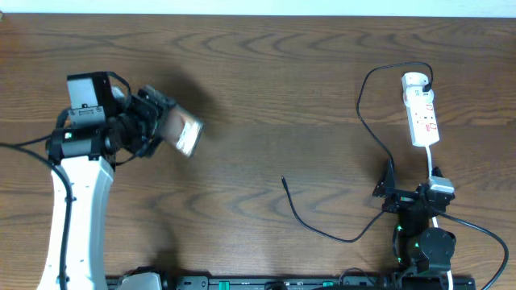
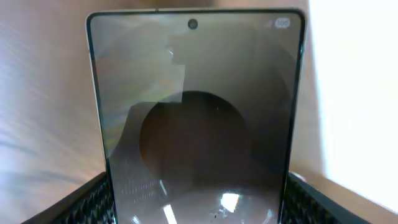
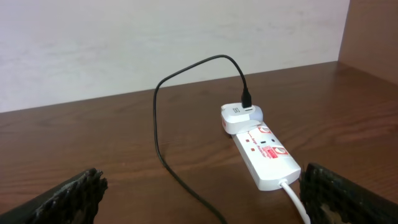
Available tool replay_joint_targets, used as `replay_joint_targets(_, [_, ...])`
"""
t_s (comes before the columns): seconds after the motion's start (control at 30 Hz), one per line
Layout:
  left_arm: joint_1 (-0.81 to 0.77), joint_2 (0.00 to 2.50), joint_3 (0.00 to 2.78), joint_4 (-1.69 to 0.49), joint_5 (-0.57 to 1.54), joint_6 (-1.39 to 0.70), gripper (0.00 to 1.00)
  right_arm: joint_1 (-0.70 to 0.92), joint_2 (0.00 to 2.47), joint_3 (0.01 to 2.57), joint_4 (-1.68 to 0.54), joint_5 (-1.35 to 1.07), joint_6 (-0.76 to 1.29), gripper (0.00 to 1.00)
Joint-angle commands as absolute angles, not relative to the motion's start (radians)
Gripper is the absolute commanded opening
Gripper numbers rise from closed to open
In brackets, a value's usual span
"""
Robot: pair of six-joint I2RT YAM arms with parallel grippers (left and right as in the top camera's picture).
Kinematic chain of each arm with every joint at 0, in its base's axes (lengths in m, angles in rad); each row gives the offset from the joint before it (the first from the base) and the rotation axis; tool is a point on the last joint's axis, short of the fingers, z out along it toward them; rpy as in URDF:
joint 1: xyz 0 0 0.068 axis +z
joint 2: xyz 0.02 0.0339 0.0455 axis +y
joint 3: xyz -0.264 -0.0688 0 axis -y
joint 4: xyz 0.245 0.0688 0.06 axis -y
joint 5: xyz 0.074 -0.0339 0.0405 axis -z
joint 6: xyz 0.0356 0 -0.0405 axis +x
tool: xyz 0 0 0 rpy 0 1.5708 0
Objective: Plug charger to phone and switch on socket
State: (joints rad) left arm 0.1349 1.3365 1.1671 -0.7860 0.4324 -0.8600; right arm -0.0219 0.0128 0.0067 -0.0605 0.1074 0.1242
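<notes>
Your left gripper (image 1: 158,126) is clamped on the phone (image 1: 184,131) at the table's left side. Your right gripper (image 3: 202,198) hangs open and empty near the socket (image 1: 421,113). The charger (image 3: 155,118) is plugged in there, and its plug tip (image 1: 284,180) lies mid-table, well apart from both grippers. That thin tip could skid or twist when you pinch it, and then it would miss the phone's port.

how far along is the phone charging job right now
Done: the charger is plugged into the socket at its adapter. In hand: the left gripper grips the phone. Left: the plug tip lies loose on the table, away from the phone. The right gripper is open and empty. I can't tell the socket's switch state.
</notes>
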Motion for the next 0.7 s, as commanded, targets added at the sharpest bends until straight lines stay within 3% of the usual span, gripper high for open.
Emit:
replay_joint_targets(0.0, [0.138, 1.365, 1.173, -0.812, 0.278, -0.626, 0.07, -0.026, 0.009, 0.006, -0.064, 0.105, 0.115, 0.99])
replay_joint_targets(0.4, [-0.001, 1.470, 1.148, -0.812, -0.117, -0.480, 0.07, -0.026, 0.009, 0.006, -0.064, 0.105, 0.115, 0.99])
replay_joint_targets(0.67, [-0.112, 1.472, 1.147, -0.755, -0.165, -0.369, 0.07, -0.026, 0.009, 0.006, -0.064, 0.105, 0.115, 0.99])
